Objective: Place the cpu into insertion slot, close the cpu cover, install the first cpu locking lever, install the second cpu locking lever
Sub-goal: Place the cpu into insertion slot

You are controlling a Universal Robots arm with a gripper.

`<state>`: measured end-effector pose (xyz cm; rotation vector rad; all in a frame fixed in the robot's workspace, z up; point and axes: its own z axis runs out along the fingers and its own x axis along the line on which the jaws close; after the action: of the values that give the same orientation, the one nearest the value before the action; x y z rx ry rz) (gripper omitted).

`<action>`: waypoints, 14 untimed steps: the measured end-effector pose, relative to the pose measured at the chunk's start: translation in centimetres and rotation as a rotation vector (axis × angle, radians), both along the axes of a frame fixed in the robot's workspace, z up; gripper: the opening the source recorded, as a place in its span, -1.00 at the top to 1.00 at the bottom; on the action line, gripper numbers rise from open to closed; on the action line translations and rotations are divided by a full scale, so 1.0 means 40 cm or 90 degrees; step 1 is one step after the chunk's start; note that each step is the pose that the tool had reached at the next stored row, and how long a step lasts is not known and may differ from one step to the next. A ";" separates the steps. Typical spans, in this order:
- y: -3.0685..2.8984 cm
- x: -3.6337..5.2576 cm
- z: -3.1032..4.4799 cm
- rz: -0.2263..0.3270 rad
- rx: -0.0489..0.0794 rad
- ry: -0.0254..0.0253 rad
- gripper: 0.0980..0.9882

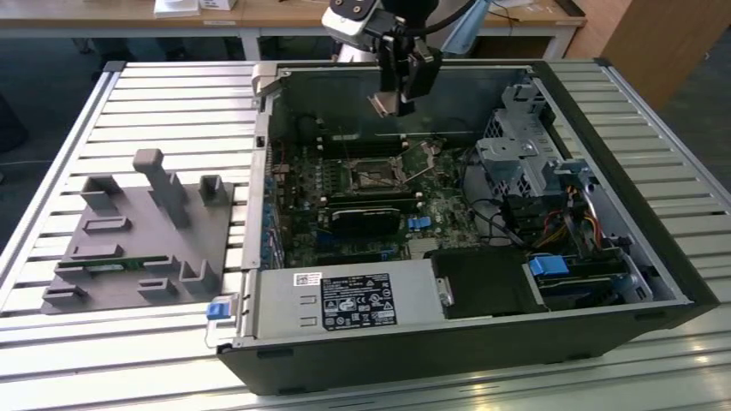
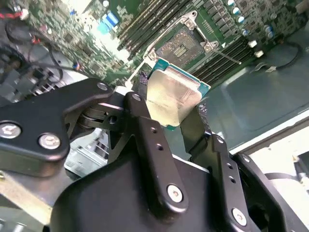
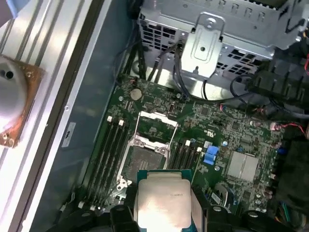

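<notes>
Metal of a dull silvery grey is seen on the top of the cpu (image 2: 171, 96), a small flat square with a green rim. It is clamped by its opposite edges between the black, matt jaws of the gripper (image 2: 169, 108), which are set wide apart. In the exterior view the arm is brought down from the far side of the open computer case (image 1: 457, 342), the gripper pointed downward and the cpu held in the air, well apart from the green motherboard (image 3: 231, 130). Below, the insertion slot (image 3: 142, 162) is laid bare: a square dark recess with a thin metal rim, set between rows of long black memory slots (image 3: 108, 145). The cpu cover (image 3: 159, 117), a thin frame of sheet metal, is swung open at one edge of the slot. Room is bounded by the perforated grey drive cage (image 3: 207, 29) and the case walls. On the slatted worktop (image 1: 171, 94), a grey moulded fixture (image 1: 126, 248) is seen at the exterior view's left
</notes>
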<state>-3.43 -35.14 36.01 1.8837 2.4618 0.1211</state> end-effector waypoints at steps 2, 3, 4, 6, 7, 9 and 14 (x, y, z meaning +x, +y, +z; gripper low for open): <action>0.000 0.000 -0.003 -0.023 0.000 0.0000 0.04; 0.000 0.000 -0.004 -0.035 0.000 0.0000 0.04; 0.000 0.000 -0.005 -0.046 0.000 0.0000 0.04; 0.000 0.000 -0.008 -0.070 0.000 0.0000 0.04; 0.000 0.000 -0.009 -0.081 0.000 0.0000 0.04; 0.000 0.000 -0.011 -0.104 0.000 -0.0001 0.04; 0.008 0.000 -0.026 -0.127 0.000 -0.0001 0.04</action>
<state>-3.43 -34.81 34.99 2.1148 2.2564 0.1145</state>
